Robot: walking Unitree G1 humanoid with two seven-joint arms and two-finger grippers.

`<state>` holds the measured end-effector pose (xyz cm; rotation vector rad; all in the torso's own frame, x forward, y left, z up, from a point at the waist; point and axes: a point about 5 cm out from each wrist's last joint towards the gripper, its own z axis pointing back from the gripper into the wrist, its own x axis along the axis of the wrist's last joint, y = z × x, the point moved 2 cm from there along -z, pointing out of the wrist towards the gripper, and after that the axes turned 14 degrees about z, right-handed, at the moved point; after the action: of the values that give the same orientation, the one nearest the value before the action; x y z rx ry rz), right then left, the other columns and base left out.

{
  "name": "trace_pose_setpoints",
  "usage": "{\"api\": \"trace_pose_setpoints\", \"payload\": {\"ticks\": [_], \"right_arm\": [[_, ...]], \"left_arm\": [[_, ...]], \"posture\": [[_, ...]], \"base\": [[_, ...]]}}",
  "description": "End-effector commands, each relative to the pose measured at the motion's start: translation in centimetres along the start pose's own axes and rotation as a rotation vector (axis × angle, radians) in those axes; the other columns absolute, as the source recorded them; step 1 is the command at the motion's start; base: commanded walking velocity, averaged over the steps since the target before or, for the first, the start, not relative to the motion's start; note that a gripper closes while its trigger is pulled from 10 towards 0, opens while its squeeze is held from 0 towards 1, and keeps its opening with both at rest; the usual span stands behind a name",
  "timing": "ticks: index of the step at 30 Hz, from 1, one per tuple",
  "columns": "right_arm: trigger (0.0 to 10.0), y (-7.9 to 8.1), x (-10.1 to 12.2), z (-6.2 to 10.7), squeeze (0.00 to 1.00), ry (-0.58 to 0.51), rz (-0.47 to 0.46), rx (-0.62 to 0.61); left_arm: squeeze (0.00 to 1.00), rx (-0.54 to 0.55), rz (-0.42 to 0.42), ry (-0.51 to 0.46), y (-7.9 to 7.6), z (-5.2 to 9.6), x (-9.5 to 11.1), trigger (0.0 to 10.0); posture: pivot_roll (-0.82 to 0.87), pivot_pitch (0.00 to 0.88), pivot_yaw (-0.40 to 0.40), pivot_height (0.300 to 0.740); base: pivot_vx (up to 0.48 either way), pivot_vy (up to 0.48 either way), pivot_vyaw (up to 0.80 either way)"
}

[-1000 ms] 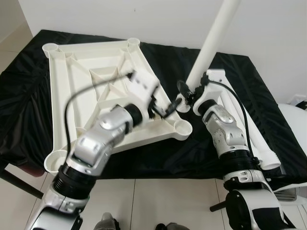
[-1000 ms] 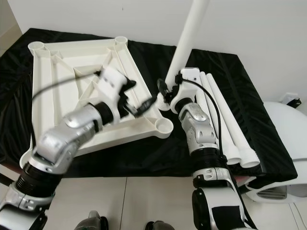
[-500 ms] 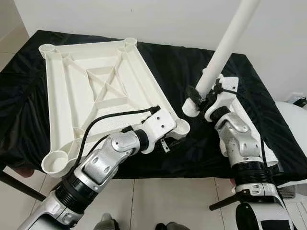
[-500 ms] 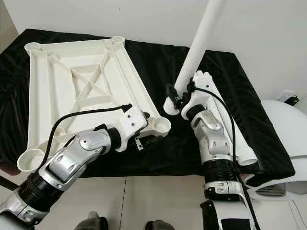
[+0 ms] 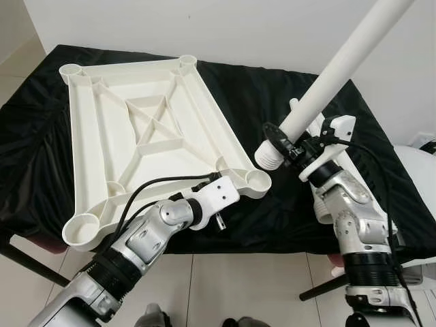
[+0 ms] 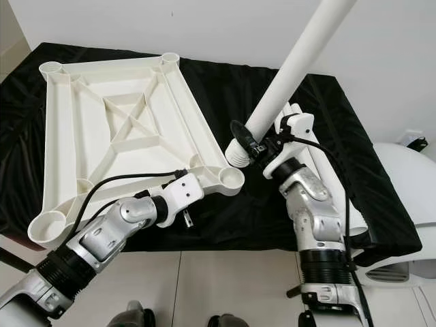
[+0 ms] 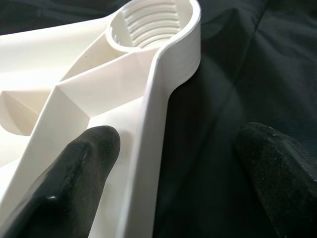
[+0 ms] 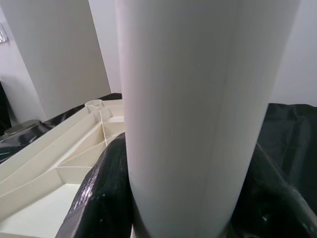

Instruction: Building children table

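White plastic tabletop [image 5: 136,129] lies upside down on a black cloth [image 5: 272,88] over a table, ribbed underside up, diagonal cross braces in the middle, raised rim all round. Round leg sockets at the corners: near-left socket [image 5: 83,227], far-left socket [image 5: 71,69], far-right socket [image 5: 187,63], near-right socket [image 5: 257,179], all with nothing in them; wrist view shows the near-right socket [image 7: 151,22] has screw threads inside. Left gripper [image 7: 168,163] sits at the tabletop's near edge just left of that socket, fingers spread, one black rubbery finger [image 7: 74,173] over the inner side of the rim, the other over the cloth, rim between them, contact with the rim not clear. From the head views the left fingertips are hidden under the white wrist housing [image 5: 216,195]. Right gripper [image 5: 285,145] holds a long smooth white tube, a table leg [image 5: 340,65], pinched near its lower end, tilted up and to the right, top cut off by the frame edge. Its ridged threaded end [image 5: 268,157] hangs in the air just right of the near-right socket, apart from it. In the right wrist view the leg [image 8: 198,99] has a black finger [image 8: 106,193] pressed on each side. More white legs [image 6: 320,170] lie on the cloth behind the right arm, mostly hidden, count unclear. Tiled floor [image 5: 238,286] below, white wall behind.
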<state>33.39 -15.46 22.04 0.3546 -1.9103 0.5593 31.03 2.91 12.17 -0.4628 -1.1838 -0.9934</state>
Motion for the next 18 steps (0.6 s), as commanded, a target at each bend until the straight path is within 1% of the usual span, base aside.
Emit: {"api": "trace_pose_setpoints", "payload": {"ticks": [1,2,3,6,13,14,15,16,18], "right_arm": [[10.0,-0.5,0.4,0.5,0.0,-0.01,0.006,-0.008],[10.0,-0.5,0.5,0.6,0.0,-0.009,0.011,-0.012],[10.0,-0.5,0.5,0.6,0.0,-0.009,0.011,-0.012],[10.0,-0.5,0.6,0.7,0.0,-0.007,0.014,-0.015],[10.0,-0.5,0.7,1.0,0.0,-0.004,0.028,-0.016],[10.0,-0.6,0.8,1.1,0.0,-0.004,0.033,-0.017],[10.0,-0.6,0.9,1.1,0.0,-0.004,0.034,-0.017],[10.0,-0.6,0.9,1.2,0.0,-0.003,0.036,-0.015],[10.0,-0.6,0.9,1.2,0.0,-0.002,0.037,-0.011]], "left_arm": [[0.0,-0.014,0.001,0.03,-0.1,-0.3,-0.7,10.0],[0.0,-0.018,0.024,0.025,0.0,-0.4,-0.6,10.0],[0.0,-0.018,0.024,0.025,0.0,-0.4,-0.6,10.0],[0.0,-0.024,0.068,0.024,0.3,-0.7,-0.5,10.0],[0.0,-0.027,0.069,0.06,0.6,-1.2,-1.0,10.0],[0.0,-0.04,0.066,0.064,0.6,-1.3,-1.1,5.0],[0.0,-0.045,0.066,0.063,0.7,-1.3,-1.1,5.0],[0.0,-0.052,0.071,0.062,0.6,-1.4,-1.1,0.0],[0.0,-0.058,0.076,0.062,0.6,-1.4,-1.1,0.0]], "posture": [[-0.04,0.078,-0.038,0.74],[-0.04,0.078,-0.035,0.74],[-0.04,0.078,-0.035,0.74],[-0.05,0.08,-0.026,0.74],[-0.07,0.082,-0.02,0.74],[-0.07,0.082,-0.018,0.74],[-0.07,0.081,-0.018,0.74],[-0.07,0.082,-0.018,0.74],[-0.07,0.082,-0.018,0.74]], "base": [[0.0,0.0,0.0],[0.0,0.0,0.0],[0.0,0.0,0.0],[0.0,0.0,0.0],[0.0,0.0,0.0],[0.0,0.0,0.0],[0.0,0.0,0.0],[0.0,0.0,0.0],[0.0,0.0,0.0]]}}
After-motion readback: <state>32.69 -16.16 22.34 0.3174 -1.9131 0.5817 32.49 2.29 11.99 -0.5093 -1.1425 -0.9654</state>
